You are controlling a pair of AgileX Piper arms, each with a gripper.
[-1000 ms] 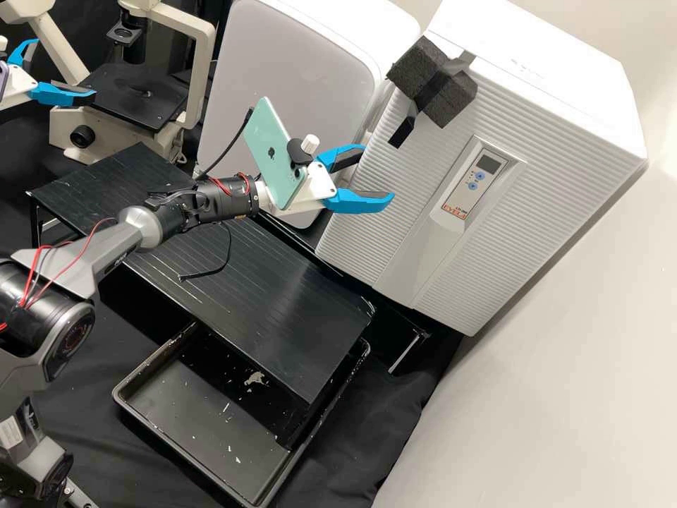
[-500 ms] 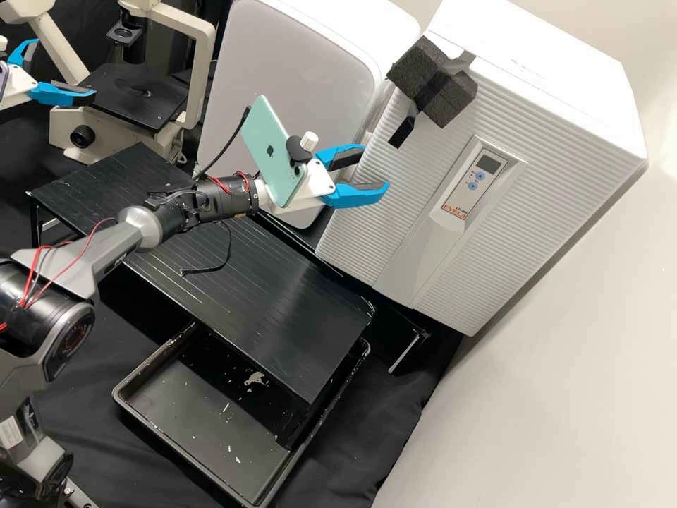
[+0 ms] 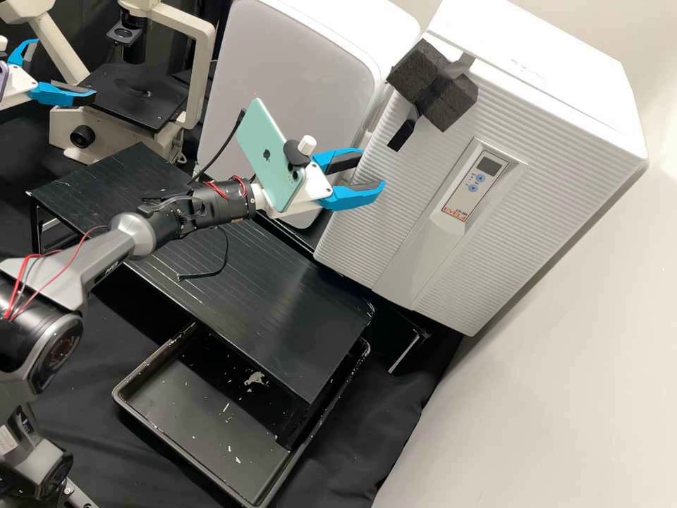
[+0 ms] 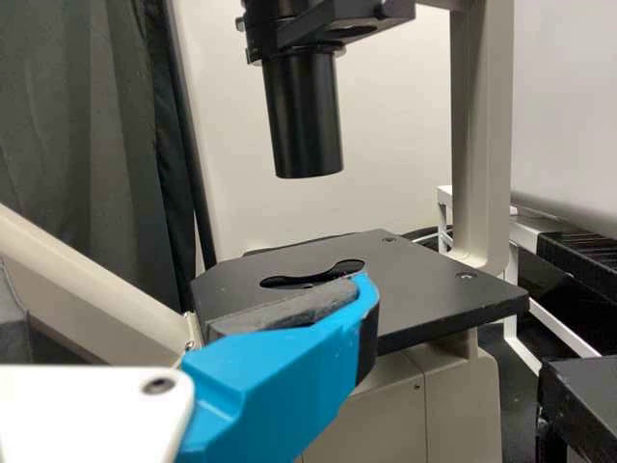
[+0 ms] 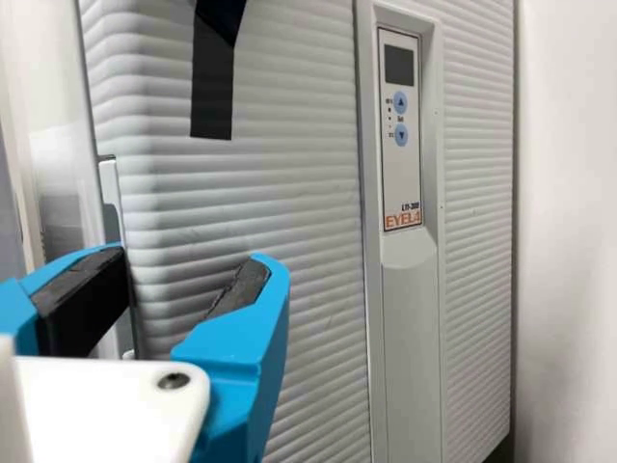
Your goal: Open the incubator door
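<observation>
**Incubator door: spread fingers at the free edge**

So the incubator [image 3: 543,85] stood at the bench's back, its door [image 3: 409,212] facing the arms, maybe slightly ajar, couldn't tell. Foam block [image 3: 448,95] was taped up top, probably as a makeshift grip. Right gripper [image 3: 371,168] sat by the door's side edge, fingers apart, I'd guess to hook it. Left gripper [image 3: 65,68], also spread, seemed parked clear.

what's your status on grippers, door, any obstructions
Right gripper open beside incubator door; left gripper open by microscope; door shut or barely ajar, can't tell; no obstruction seen.
</observation>
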